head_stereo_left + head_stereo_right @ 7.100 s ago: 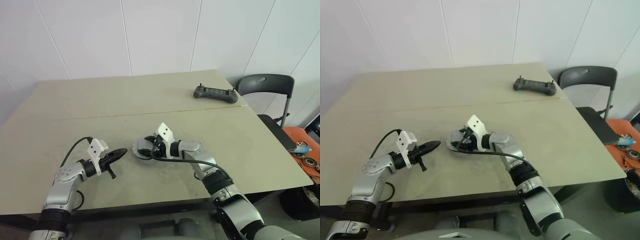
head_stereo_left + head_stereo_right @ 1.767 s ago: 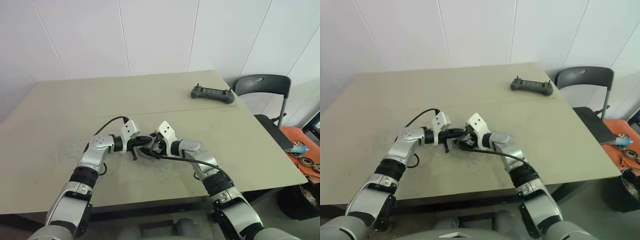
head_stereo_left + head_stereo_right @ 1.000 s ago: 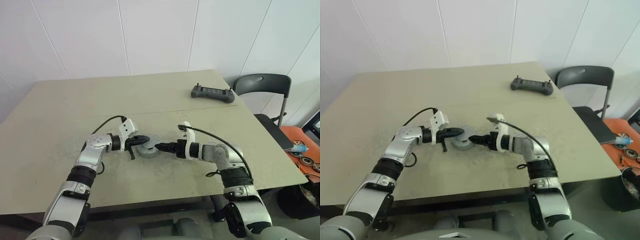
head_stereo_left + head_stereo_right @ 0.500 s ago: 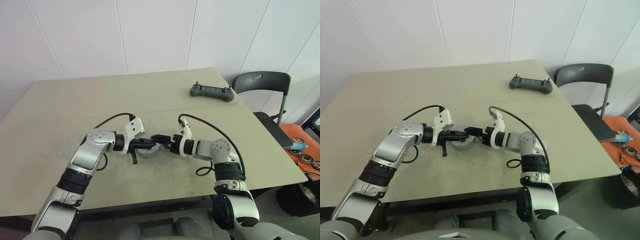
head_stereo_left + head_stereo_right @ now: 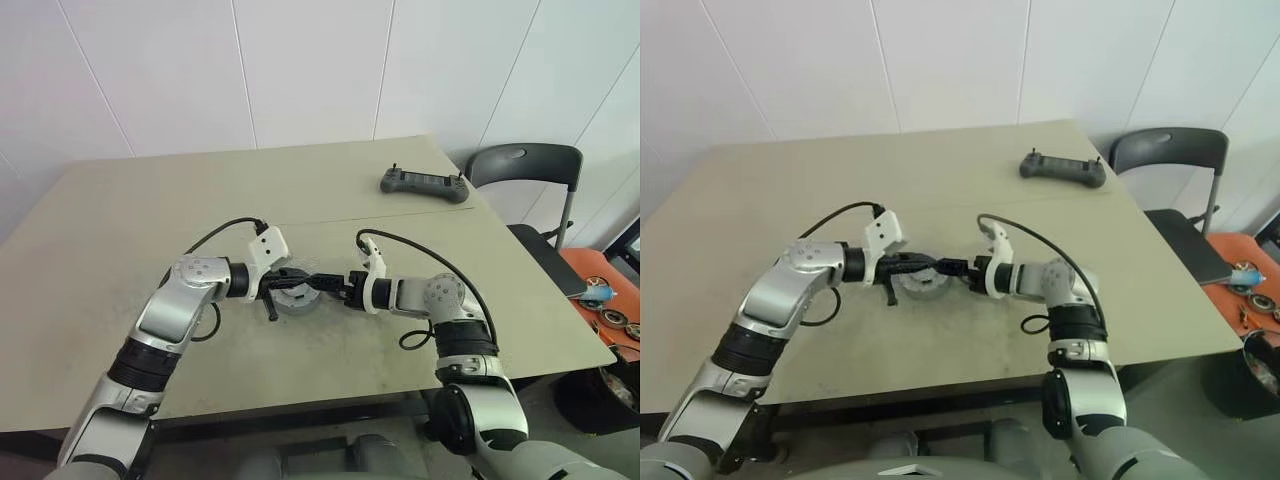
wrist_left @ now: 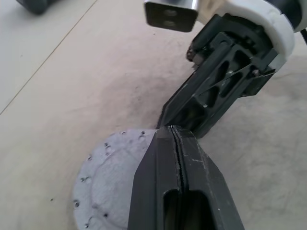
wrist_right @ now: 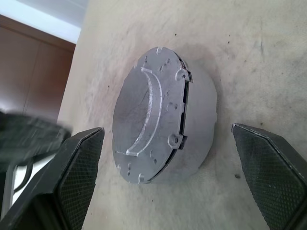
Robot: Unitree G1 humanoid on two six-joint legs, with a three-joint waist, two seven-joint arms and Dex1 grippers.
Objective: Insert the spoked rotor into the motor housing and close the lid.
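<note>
**Lid on the housing, both grippers meeting over it**

The left gripper [image 6: 175,139] has its two black fingers pressed fully together, holding nothing. Its tip hangs just above the far edge of the lid [image 7: 144,112]. The right gripper [image 7: 168,158] comes in from the opposite side, its fingers spread as wide as they go, one on each side of the lid without touching it.

The lid, a grey metal disc with small holes and a notched rim, sits on top of the motor housing [image 7: 201,124], forming one round stack on the table [image 5: 400,330]. In the right wrist view a thin dark seam shows between lid and housing along one edge. The spoked rotor cannot be seen; it is judged to be inside already.

The step in hand looks like the closing of the lid. The next move probably calls for pressing the lid flat, or closing the right fingers on the stack to steady it.

A dark handheld controller [image 5: 425,185] lies well beyond the lid.
</note>
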